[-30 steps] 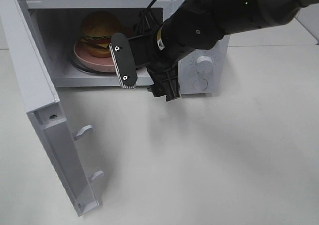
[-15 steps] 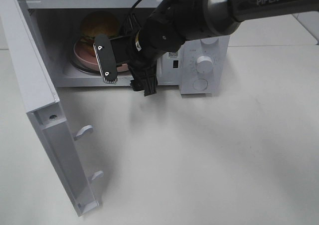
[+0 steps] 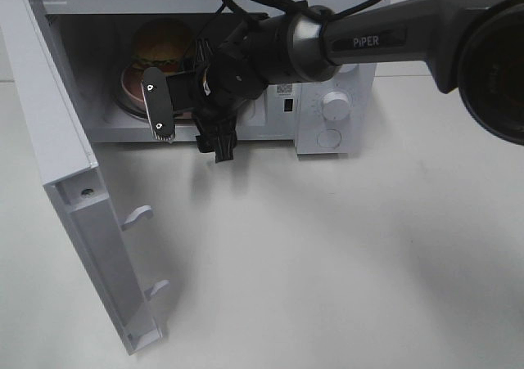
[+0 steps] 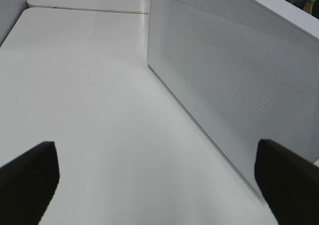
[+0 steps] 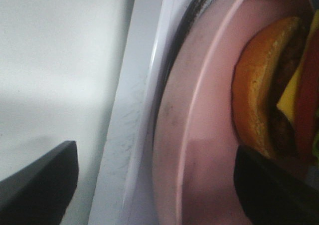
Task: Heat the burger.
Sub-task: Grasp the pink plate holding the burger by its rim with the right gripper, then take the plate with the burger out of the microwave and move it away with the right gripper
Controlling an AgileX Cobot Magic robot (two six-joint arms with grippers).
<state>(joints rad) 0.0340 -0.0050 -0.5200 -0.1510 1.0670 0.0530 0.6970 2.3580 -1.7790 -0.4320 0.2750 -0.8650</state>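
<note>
Far to the left my left pincer [image 4: 149, 185] hangs over the bare white table [image 4: 84, 100] with its two dark fingers [image 4: 27, 177] wide apart and nothing between them; beside it stands the perforated outer face of the microwave door [image 4: 234, 80]. From the high camera that door [image 3: 70, 189] is swung fully open on the left, its two white latch hooks pointing out over the table. Next comes the open microwave [image 3: 327, 74], and inside it the burger [image 3: 162, 46] sits on a pink plate [image 3: 131, 87] — brown bun on top, lettuce and cheese showing at its edge. My right pincer [image 3: 187, 123] is at the mouth of the oven, just in front of the plate, one black finger [image 3: 157, 107] standing up before the plate's rim. In my right wrist view the plate [image 5: 199, 135] fills the gap between my spread fingers [image 5: 37, 182] — they stand apart, clamped on nothing, and the burger [image 5: 264, 100] lies just beyond. To the right, two white knobs [image 3: 334, 105] sit on the control panel.
</note>
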